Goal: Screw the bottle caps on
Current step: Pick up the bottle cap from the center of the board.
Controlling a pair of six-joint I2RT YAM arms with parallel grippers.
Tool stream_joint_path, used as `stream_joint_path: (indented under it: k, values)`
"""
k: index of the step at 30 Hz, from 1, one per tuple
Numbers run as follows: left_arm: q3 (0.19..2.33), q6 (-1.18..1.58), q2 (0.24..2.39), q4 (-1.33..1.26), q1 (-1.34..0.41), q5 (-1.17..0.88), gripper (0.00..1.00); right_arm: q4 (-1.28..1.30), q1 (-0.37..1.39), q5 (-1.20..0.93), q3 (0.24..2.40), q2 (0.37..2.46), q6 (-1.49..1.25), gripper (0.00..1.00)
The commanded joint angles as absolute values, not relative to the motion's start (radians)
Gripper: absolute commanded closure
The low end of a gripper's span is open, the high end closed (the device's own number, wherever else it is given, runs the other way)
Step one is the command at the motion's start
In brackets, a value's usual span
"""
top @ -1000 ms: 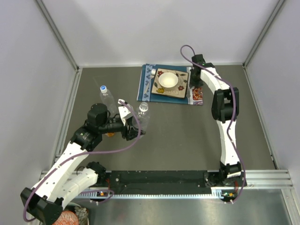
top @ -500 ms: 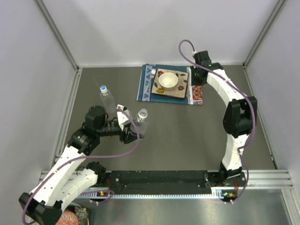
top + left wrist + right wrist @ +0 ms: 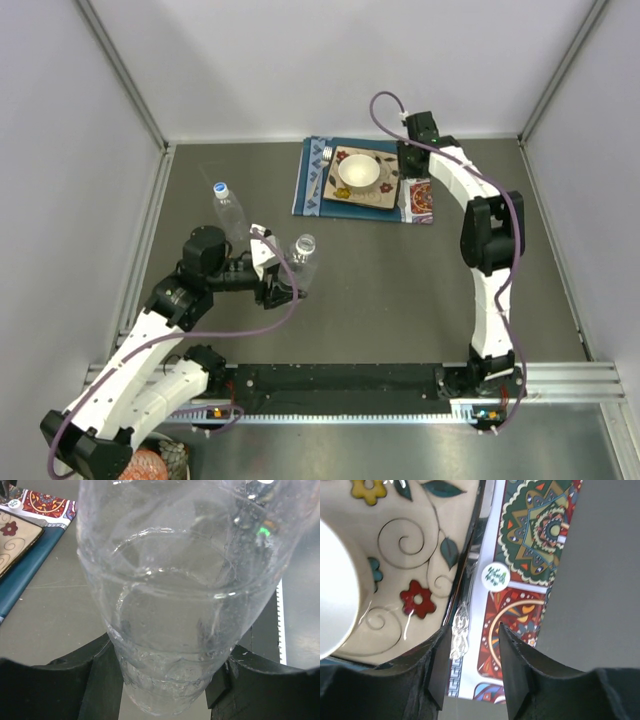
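Top external: left gripper (image 3: 285, 290) clasps an upright bottle (image 3: 303, 256), neck skyward; right gripper (image 3: 473, 630) gapes open near a cap (image 3: 495, 576).

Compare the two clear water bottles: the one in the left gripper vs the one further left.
Cap: the capped bottle carries a blue cap, while the gripped bottle shows no cap and its mouth looks open.
Hold: the gripped bottle sits clamped between the fingers of the left gripper, while the capped bottle is apart from both grippers.
Both are clear plastic.
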State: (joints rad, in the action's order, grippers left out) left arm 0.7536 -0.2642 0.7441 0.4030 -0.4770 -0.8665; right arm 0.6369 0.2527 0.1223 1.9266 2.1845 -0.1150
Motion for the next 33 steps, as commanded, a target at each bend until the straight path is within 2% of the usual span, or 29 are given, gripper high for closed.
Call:
stream_joint_path:
  k: [1, 5, 15, 33]
  values:
    - [0.772, -0.268, 0.756, 0.380, -0.479, -0.885, 0.98, 0.470, 0.259, 0.224, 1.955, 2.195, -0.007, 0.54]
    - [0.772, -0.268, 0.765, 0.380, -0.479, -0.885, 0.98, 0.385, 0.270, 0.282, 1.888, 2.201, 0.061, 0.46]
    - [0.787, -0.247, 0.773, 0.374, -0.479, -0.876, 0.98, 0.465, 0.259, 0.186, 1.974, 2.298, -0.055, 0.43]
    - [0.770, -0.245, 0.765, 0.373, -0.479, -0.868, 0.98, 0.563, 0.218, 0.190, 2.029, 2.321, -0.158, 0.49]
